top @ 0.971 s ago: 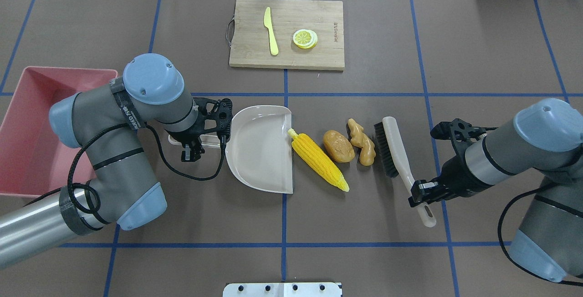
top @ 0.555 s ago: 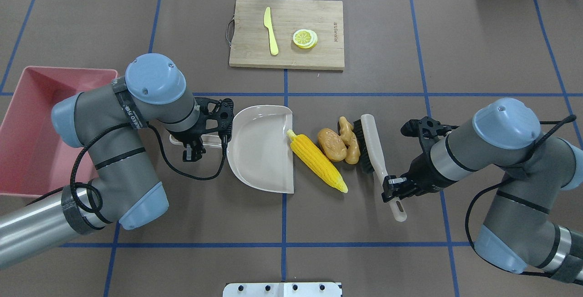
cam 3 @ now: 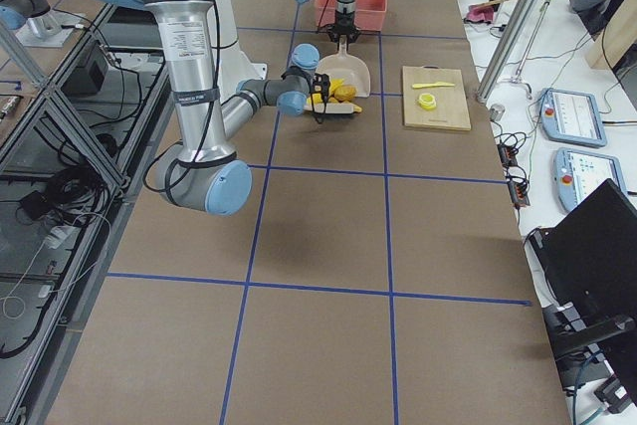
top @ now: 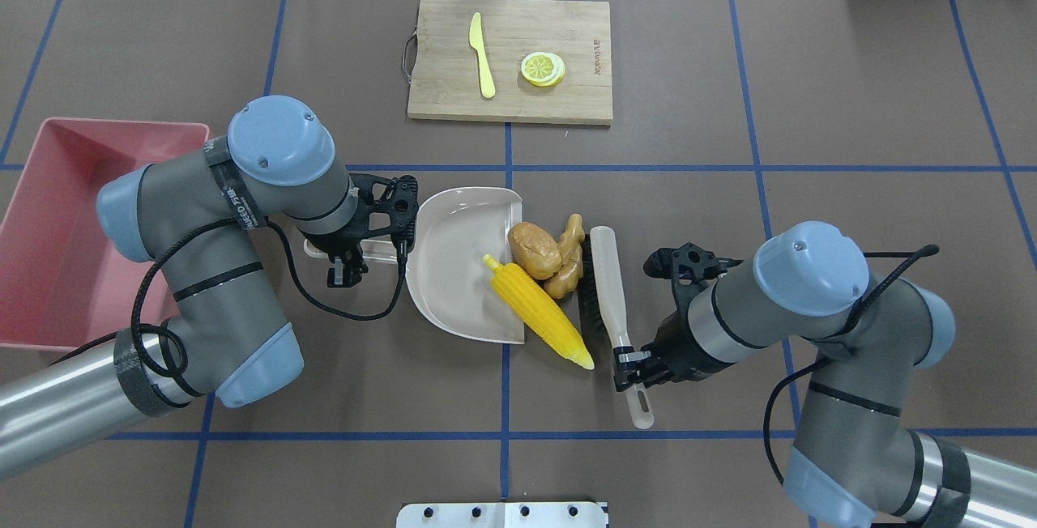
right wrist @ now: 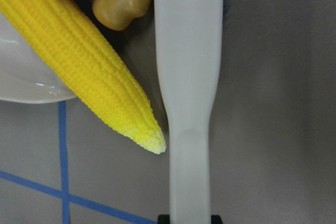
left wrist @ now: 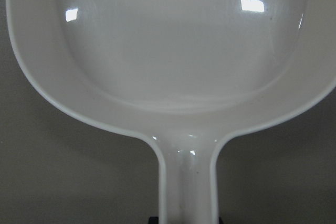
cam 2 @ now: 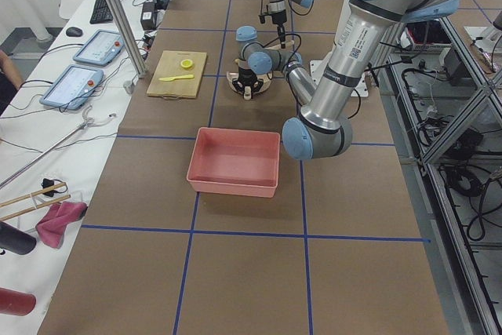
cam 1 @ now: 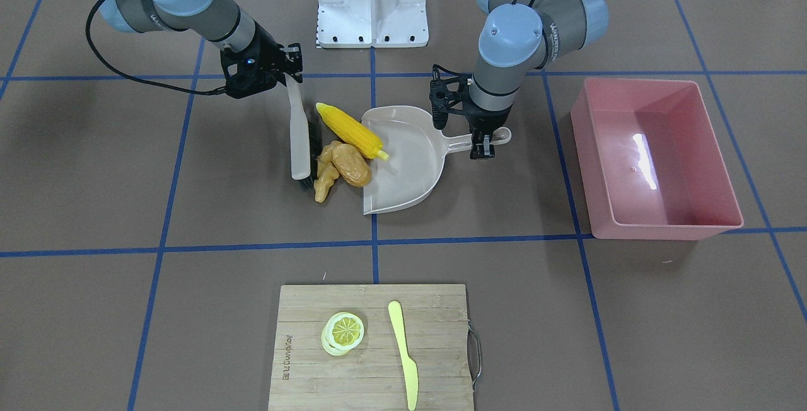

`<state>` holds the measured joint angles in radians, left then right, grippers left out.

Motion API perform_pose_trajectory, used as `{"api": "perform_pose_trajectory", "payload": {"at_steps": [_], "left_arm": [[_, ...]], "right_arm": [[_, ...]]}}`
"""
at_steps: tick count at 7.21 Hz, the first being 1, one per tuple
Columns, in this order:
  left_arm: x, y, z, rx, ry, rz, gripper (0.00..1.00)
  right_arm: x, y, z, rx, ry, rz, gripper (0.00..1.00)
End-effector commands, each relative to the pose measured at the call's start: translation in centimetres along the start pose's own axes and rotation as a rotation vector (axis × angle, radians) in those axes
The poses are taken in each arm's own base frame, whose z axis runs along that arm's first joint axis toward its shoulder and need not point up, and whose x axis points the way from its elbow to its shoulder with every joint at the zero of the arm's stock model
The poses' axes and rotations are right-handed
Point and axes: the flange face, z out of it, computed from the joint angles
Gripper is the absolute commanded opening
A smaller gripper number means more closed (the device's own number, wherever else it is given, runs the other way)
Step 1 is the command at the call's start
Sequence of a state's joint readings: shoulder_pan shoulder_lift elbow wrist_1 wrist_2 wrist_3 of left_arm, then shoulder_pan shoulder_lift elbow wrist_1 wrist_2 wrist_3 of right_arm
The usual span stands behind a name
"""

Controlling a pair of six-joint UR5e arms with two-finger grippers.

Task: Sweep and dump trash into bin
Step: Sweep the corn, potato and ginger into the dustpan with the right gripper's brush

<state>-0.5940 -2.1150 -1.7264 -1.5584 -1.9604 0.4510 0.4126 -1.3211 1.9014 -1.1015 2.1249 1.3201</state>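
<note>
**Item 1, trash, three pieces.**
- Corn cob [top: 536,313]: blunt end over the lip of the beige dustpan [top: 454,269], tapered tip out on the table toward the near side.
- Potato [top: 535,250]: at the pan's open edge, touching the cob.
- Ginger root [top: 569,257]: between the potato and the bristles of the brush [top: 606,269].
- Handling (a judgement): light, rigid moulded toys with smooth skins. The cob is likely to roll and the knobbly root to snag. All are best pushed broadside by the bristles rather than pinched.

**Item 2, bin [top: 49,253].** Pink tub with tall walls and a glossy inside, at the table's left, well apart from the pan. No trash is inside it. It looks stiff enough to tip against.

**Item 3, left gripper [top: 344,257].** Fingers clamped on the dustpan handle, pan flat on the table. The handle is the sensible hold for lifting, provided the pan is kept level so that smooth pieces do not slide out.

**Item 4, right gripper [top: 632,366].** Fingers closed around the brush handle near its end, brush head just right of the trash.

**Not task items.** Cutting board [top: 509,58] at the far side, carrying a knife [top: 482,54] and lemon slices [top: 543,69].
</note>
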Motion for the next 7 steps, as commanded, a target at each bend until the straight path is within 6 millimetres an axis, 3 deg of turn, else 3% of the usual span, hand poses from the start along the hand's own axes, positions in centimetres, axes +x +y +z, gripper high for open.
{"api": "perform_pose_trajectory", "payload": {"at_steps": [1, 2, 4, 7], "left_arm": [[0.1, -0.1, 0.0, 0.001, 0.001, 0.003, 0.00], [0.0, -0.1, 0.0, 0.000, 0.000, 0.000, 0.00], [0.0, -0.1, 0.0, 0.001, 0.000, 0.002, 0.00], [0.0, 0.0, 0.0, 0.001, 0.000, 0.002, 0.00]], "right_arm": [[-4.0, 1.4, 1.3, -0.009, -0.029, 0.029, 0.00], [-5.1, 1.2, 1.0, -0.005, -0.042, 0.029, 0.00], [-9.8, 0.5, 1.1, -0.013, -0.014, 0.054, 0.00], [-11.3, 0.4, 1.4, -0.006, -0.019, 0.048, 0.00]]}}
